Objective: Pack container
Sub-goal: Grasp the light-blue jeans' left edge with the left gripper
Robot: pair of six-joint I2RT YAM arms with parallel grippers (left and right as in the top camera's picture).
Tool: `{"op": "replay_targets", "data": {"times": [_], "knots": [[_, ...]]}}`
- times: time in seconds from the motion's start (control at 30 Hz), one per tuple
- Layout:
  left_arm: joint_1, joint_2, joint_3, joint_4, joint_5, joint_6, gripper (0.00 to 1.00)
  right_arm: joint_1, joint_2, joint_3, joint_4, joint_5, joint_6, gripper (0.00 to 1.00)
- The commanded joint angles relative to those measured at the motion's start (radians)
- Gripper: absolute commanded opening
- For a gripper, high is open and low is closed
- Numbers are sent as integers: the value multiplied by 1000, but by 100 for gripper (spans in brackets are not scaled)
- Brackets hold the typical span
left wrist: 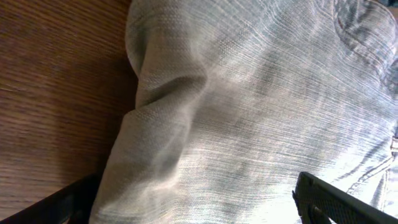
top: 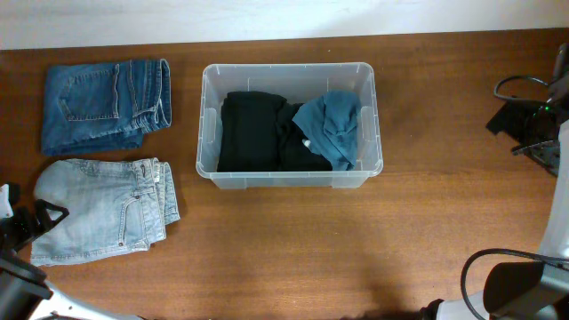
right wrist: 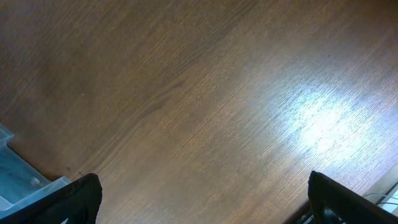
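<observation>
Over pale jeans (left wrist: 249, 93), left claw (left wrist: 199, 205) spread wide; right claw (right wrist: 214, 202) spread over table (right wrist: 186, 93); container (top: 284, 68) holds clothes (top: 253, 129).

Clear plastic container (top: 286, 68): 1.
Folded jeans: 2 pairs total, made up of 1 dark blue pair (top: 100, 107) and 1 light blue pair (top: 105, 213).
Teal garment (top: 334, 124): 1.
Black clothing (top: 252, 133): at least 1 folded piece. Could be 2, the dark folds run together, can't separate them.
So 4 clothing items for sure, maybe 5.
Wooden table (top: 373, 240): 1.
Grippers: 2, that is 1 left gripper (left wrist: 196, 205) and 1 right gripper (right wrist: 208, 199). Each wrist view shows 2 black fingers, 4 in all.
</observation>
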Motion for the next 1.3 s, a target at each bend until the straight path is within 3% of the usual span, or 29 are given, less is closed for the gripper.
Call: {"op": "replay_targets", "data": {"times": [0.0, 0.7, 0.8, 1.03, 1.23, 1.27], "knots": [[-4, 52, -12, -29, 14, 14, 99, -3, -15, -3, 0, 1, 9, 98], [-134, 52, -23, -26, 5, 14, 99, -3, -15, -3, 0, 2, 9, 98], [-134, 52, -23, -11, 3, 14, 72, -3, -15, -3, 0, 2, 9, 98], [-134, 52, -23, 3, 2, 15, 47, -3, -15, -3, 0, 2, 9, 98], [-134, 52, -23, 3, 3, 14, 18, -3, -15, -3, 0, 1, 9, 99], [-134, 52, -23, 6, 3, 14, 8, -3, -15, -3, 0, 2, 9, 99]]}}
